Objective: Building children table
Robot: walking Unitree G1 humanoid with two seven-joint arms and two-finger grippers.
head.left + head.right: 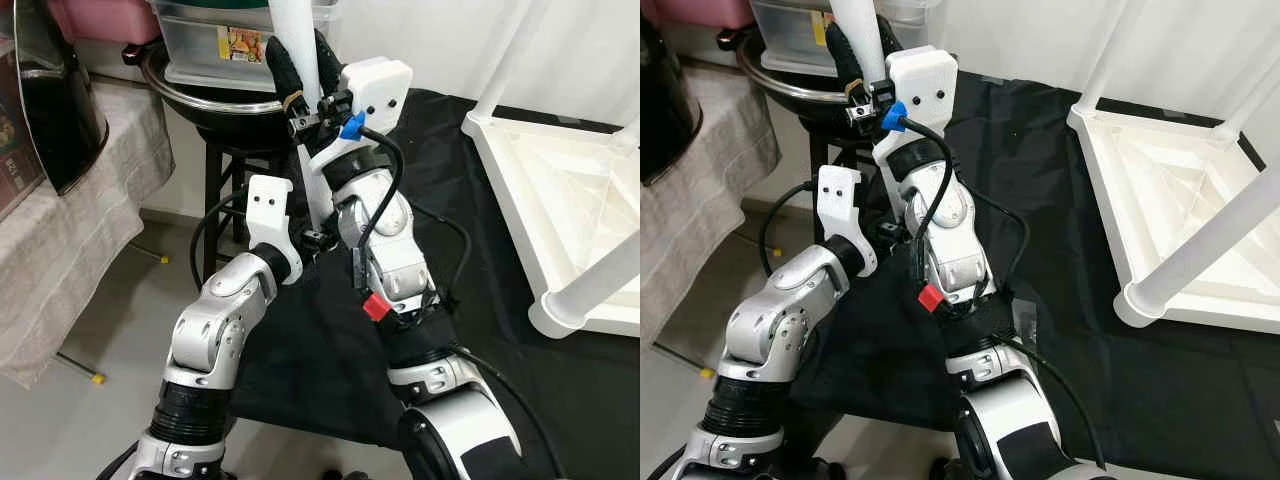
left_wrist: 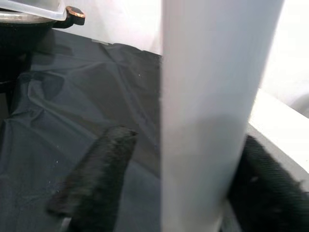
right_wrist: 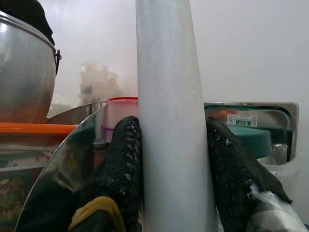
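Evidently a leg-fitting step: the right gripper (image 3: 171, 164) pinches the long white plastic table leg (image 3: 169, 96) between its jaws, while the left gripper (image 2: 178, 188) straddles it lower down, jaws spread. Next, carry it to the upturned white tabletop (image 1: 560, 190); its socket is hidden.

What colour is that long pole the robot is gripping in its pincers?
White. The table leg shows best in the right wrist view, clamped between the right pincer's black fingers.
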